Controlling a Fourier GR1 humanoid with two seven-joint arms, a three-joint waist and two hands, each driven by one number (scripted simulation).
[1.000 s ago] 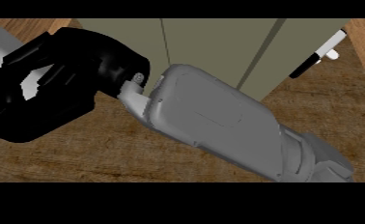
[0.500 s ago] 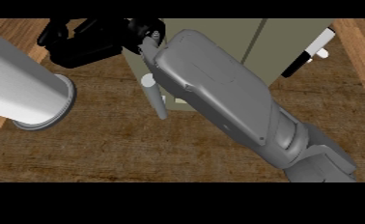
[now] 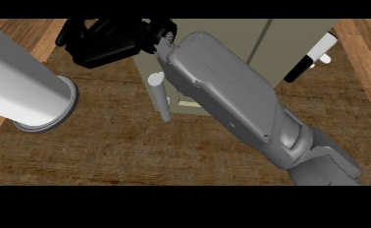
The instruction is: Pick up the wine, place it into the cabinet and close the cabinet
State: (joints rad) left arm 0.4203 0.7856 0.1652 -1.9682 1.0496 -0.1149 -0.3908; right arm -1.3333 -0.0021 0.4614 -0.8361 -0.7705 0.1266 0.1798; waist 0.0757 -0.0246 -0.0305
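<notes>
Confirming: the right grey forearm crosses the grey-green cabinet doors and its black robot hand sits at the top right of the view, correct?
Not quite. In the head view the right grey forearm does cross the grey-green cabinet doors, but its black robot hand sits at the top left, not the top right.

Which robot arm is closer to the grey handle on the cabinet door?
Right. The right forearm passes just beside the handle, with the right hand above it in the view. The left forearm is out of view.
</notes>
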